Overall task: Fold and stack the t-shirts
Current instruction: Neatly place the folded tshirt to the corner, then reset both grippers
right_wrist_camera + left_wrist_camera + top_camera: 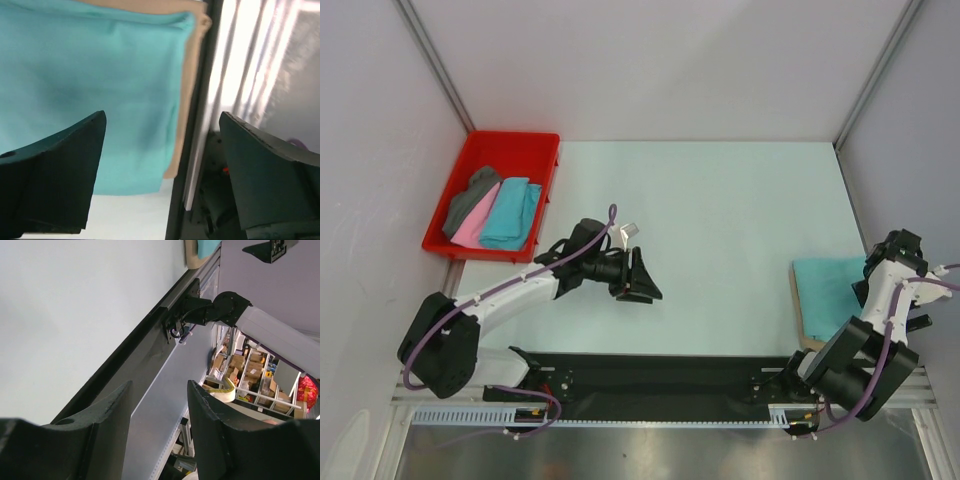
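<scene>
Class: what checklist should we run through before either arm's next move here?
1. Right tool open, holding nothing: ok.
2. Left tool open, empty: ok.
3. Folded mint green cloth t-shirt lies on tan cloth t-shirt: ok.
4. Their edges flush: not ok, tan sticks out.
5. Other shirts stacked: not ok; dark grey cloth t-shirt, pink cloth t-shirt and turquoise cloth t-shirt lie in red plastic tray.

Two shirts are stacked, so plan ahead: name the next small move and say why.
Probably send the left gripper, open and empty over the table, to the red tray for the turquoise shirt, the nearest of three there. The right gripper stands open above the mint green shirt, folded on the tan shirt, so that pair looks done.
</scene>
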{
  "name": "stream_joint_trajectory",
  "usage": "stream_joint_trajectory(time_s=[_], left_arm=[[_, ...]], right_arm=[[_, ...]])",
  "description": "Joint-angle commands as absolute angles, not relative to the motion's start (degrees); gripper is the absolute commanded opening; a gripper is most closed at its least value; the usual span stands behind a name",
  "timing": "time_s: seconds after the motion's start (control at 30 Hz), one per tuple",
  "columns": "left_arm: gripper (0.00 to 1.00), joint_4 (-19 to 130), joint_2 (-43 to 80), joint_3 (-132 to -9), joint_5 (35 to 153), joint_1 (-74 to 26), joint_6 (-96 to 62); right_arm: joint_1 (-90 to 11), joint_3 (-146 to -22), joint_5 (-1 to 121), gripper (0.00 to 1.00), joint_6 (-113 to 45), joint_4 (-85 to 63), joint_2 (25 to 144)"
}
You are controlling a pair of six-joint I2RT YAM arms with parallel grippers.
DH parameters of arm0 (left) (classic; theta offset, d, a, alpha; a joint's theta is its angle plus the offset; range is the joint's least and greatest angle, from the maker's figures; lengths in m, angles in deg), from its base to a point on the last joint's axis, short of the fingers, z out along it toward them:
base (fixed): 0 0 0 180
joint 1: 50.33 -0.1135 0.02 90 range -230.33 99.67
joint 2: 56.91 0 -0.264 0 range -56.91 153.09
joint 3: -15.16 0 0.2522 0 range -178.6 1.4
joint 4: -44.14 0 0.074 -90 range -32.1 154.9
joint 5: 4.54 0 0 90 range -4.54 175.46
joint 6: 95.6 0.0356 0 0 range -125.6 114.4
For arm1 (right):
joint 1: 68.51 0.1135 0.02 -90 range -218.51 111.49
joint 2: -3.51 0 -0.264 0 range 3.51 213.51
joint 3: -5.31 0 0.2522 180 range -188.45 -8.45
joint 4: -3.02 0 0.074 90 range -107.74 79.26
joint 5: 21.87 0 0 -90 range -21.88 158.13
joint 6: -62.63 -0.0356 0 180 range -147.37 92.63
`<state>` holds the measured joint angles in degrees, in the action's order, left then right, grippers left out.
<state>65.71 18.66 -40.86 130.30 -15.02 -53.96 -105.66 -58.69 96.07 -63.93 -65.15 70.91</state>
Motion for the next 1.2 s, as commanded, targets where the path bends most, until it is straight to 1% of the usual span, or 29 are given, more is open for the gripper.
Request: stream_joint_trajectory(time_s=[0.0, 0.07, 0.1, 0.13, 0.2, 0.23, 0.27, 0.33, 0.37, 0.4, 0.43, 0.47, 0.5, 0.57, 0.67, 0.7, 0.73, 0.77, 0.8, 0.87, 0.9, 0.97, 1.0, 1.07, 1.1, 1.13, 1.17], left_arm=[[0.53, 63.9, 18.4, -40.5, 131.9, -15.6, -52.1], [0.53, 64.0, 18.1, -40.5, 131.9, -15.6, -52.1], [0.53, 64.1, 18.1, -40.5, 131.9, -15.6, -52.1], [0.53, 64.1, 18.1, -40.5, 131.9, -15.6, -52.2], [0.53, 64.1, 18.0, -40.6, 132.0, -15.6, -52.2], [0.53, 64.1, 17.9, -40.7, 131.7, -15.5, -52.2], [0.52, 64.4, 18.0, -40.9, 131.6, -15.6, -52.2], [0.52, 65.2, 17.9, -41.6, 130.9, -15.8, -51.4], [0.51, 66.8, 17.4, -42.0, 130.5, -15.9, -50.8], [0.52, 68.0, 17.0, -42.5, 130.0, -16.0, -49.9], [0.52, 70.4, 16.5, -43.8, 128.7, -16.2, -48.1], [0.52, 71.4, 15.4, -44.2, 128.0, -16.3, -47.2], [0.52, 72.0, 14.7, -44.5, 127.5, -16.3, -46.7], [0.53, 71.9, 13.7, -44.1, 127.4, -16.9, -47.2], [0.53, 71.9, 11.8, -43.5, 127.3, -17.2, -47.7], [0.52, 71.8, 11.2, -43.3, 127.3, -17.3, -47.8], [0.52, 71.9, 10.0, -43.2, 127.3, -17.6, -47.5], [0.52, 71.5, 9.3, -42.9, 127.3, -17.8, -47.4], [0.53, 71.3, 8.6, -42.4, 127.7, -18.0, -47.1], [0.53, 70.9, 6.7, -42.0, 128.2, -18.9, -46.3], [0.53, 71.2, 6.0, -41.8, 128.3, -19.1, -45.8], [0.53, 71.8, 4.1, -41.3, 128.9, -20.7, -44.1], [0.53, 71.8, 3.6, -40.7, 129.0, -21.3, -43.2], [0.53, 72.1, 1.9, -40.1, 129.2, -22.9, -42.4], [0.53, 71.9, 1.4, -39.4, 129.2, -23.8, -42.0], [0.53, 71.7, 0.9, -38.9, 128.5, -24.0, -41.8], [0.54, 71.7, -0.1, -38.5, 128.2, -24.4, -41.6]], right_arm=[[-106.2, -63.4, 106.6, 1.00, -74.6, -77.5, 70.9], [-106.3, -65.2, 107.8, 0.93, -75.8, -78.9, 67.7], [-106.2, -65.7, 107.2, 0.85, -74.5, -76.9, 66.6], [-105.9, -66.8, 105.3, 0.79, -71.4, -75.8, 66.0], [-103.8, -68.0, 105.0, 0.72, -70.5, -75.2, 66.0], [-99.1, -68.5, 105.6, 0.68, -71.3, -75.4, 66.4], [-96.7, -68.8, 106.1, 0.66, -72.6, -75.9, 66.8], [-89.6, -68.8, 103.7, 0.55, -72.8, -74.6, 67.2], [-86.4, -69.4, 103.0, 0.54, -74.6, -74.6, 67.4], [-83.7, -70.0, 102.1, 0.54, -74.7, -73.5, 67.4], [-77.5, -70.5, 101.5, 0.54, -74.9, -72.9, 67.2], [-74.7, -70.6, 102.2, 0.54, -76.0, -72.2, 67.0], [-72.9, -70.6, 102.2, 0.57, -75.2, -70.3, 67.1], [-71.5, -70.4, 97.1, 0.59, -73.4, -68.0, 67.6], [-71.1, -68.7, 91.7, 0.54, -70.4, -63.0, 66.8], [-71.1, -68.3, 88.9, 0.50, -69.9, -58.9, 66.5], [-71.1, -67.1, 80.6, 0.49, -67.7, -56.4, 66.0], [-70.7, -66.3, 76.3, 0.48, -67.3, -53.5, 65.8], [-69.2, -65.2, 69.0, 0.50, -67.2, -48.1, 65.7], [-66.4, -61.9, 60.7, 0.54, -67.2, -41.9, 66.2], [-65.1, -60.9, 54.1, 0.58, -68.0, -36.4, 66.7], [-60.7, -57.9, 50.0, 0.62, -71.6, -32.3, 67.6], [-59.1, -56.5, 44.6, 0.63, -72.6, -25.8, 67.4], [-54.6, -52.2, 43.4, 0.66, -77.6, -21.0, 66.0], [-53.4, -50.1, 41.7, 0.69, -79.6, -14.3, 65.3], [-50.9, -48.7, 41.2, 0.70, -81.8, -11.5, 64.7], [-49.5, -45.5, 41.4, 0.77, -84.1, -5.4, 63.7]])
